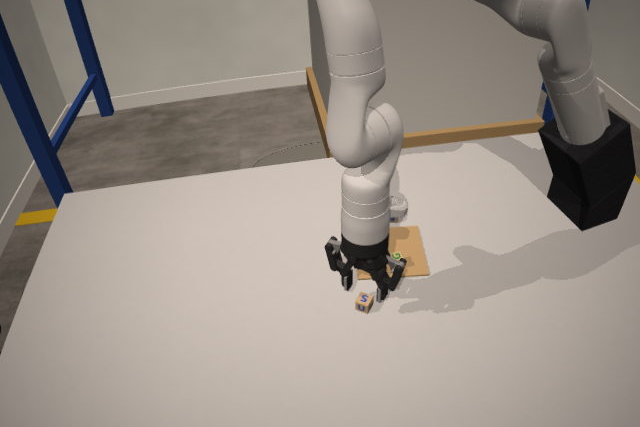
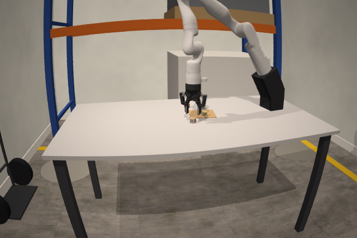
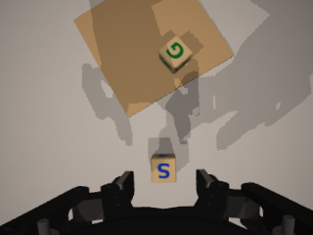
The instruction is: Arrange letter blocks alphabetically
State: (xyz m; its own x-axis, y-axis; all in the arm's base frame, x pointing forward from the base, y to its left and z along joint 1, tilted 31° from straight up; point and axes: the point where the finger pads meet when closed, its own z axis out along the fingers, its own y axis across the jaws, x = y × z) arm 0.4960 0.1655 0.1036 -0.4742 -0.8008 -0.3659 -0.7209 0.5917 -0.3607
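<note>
A tan mat lies on the white table; it also shows in the top view. A block with a green G sits on the mat near one edge. A block with a blue S lies on the table off the mat, also seen in the top view. My gripper is open, hovering just above the S block, fingers to either side of it, not touching.
The robot's black base stands at the table's far right. A large grey box with a wooden rim stands behind the table. Blue rack posts stand to the left.
</note>
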